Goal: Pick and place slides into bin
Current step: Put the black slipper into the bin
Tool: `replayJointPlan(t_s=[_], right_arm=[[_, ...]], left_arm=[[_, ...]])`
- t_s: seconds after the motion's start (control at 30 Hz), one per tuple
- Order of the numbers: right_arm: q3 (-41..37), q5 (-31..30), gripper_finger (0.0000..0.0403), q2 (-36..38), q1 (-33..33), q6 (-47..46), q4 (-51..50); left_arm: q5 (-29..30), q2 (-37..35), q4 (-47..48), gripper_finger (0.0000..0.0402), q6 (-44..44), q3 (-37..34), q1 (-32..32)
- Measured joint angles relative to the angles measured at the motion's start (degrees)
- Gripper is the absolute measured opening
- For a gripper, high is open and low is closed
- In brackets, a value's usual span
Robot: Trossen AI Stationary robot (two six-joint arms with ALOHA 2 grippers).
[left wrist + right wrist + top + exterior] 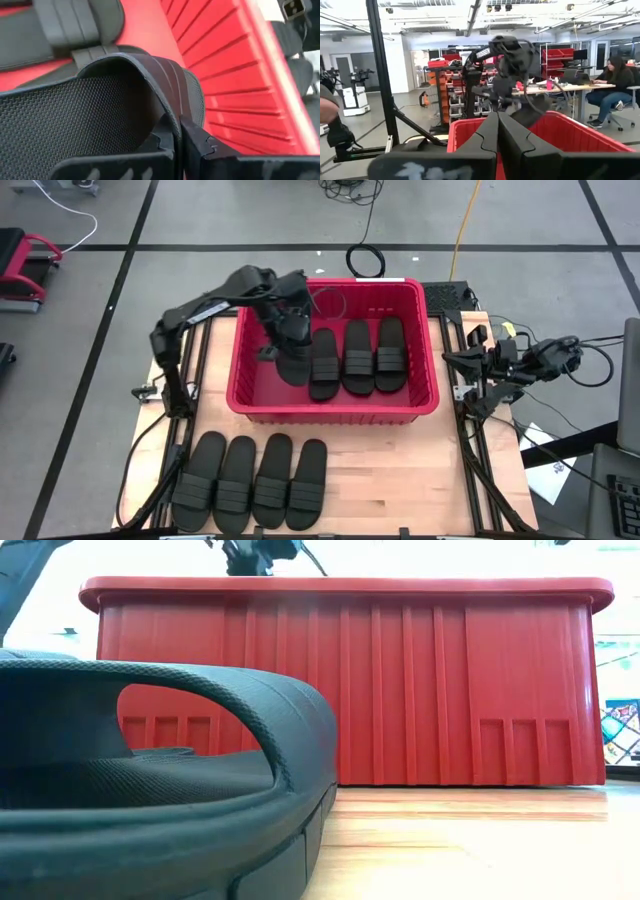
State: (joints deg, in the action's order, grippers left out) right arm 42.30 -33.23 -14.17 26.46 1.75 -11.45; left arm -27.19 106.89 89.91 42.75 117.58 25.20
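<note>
The red bin (pixel 420 300) stands mid-table. Three black slides (pixel 358 358) lie side by side on its floor, toward the right wall. My left gripper (pixel 283 330) reaches down into the bin's left half and is shut on a fourth slide (pixel 292 365), which lies next to the three. Several more slides (pixel 250 482) lie in a row on the table by the near edge; one of them fills the low view's foreground (pixel 150 790). My right gripper (pixel 468 365) is shut and empty, beside the table's right edge. My left gripper pinches the slide's ribbed strap (pixel 170 107) between its two fingers, at the strap's edge, one finger under the arch and one outside it. The fingers come slanting down from above. The slide is inside the bin; whether its sole rests on the floor I cannot tell.
The bin's left third has bare red floor (pixel 255 375). Its tall ribbed walls (pixel 400 690) stand between the table slides and the inside. Bare wood (pixel 400 480) lies at the near right. Cables and frame rails run along both table sides. A seated person (pixel 615 85) is far off.
</note>
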Motion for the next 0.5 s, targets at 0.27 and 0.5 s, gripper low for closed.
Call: replayJointPlan(t_s=[0.27,0.5], right_arm=[[0.00,0.10,0.0000,-0.27,0.00,-3.18,0.03],[-1.22,-1.42,0.0000,-0.55,0.02,-3.53,0.41]], left_arm=[[-5.32,4.81,-0.87,0.0001,3.28,-0.02,5.94],[-12.34,5.04,-1.52,0.0001,5.67,-3.00,8.29]])
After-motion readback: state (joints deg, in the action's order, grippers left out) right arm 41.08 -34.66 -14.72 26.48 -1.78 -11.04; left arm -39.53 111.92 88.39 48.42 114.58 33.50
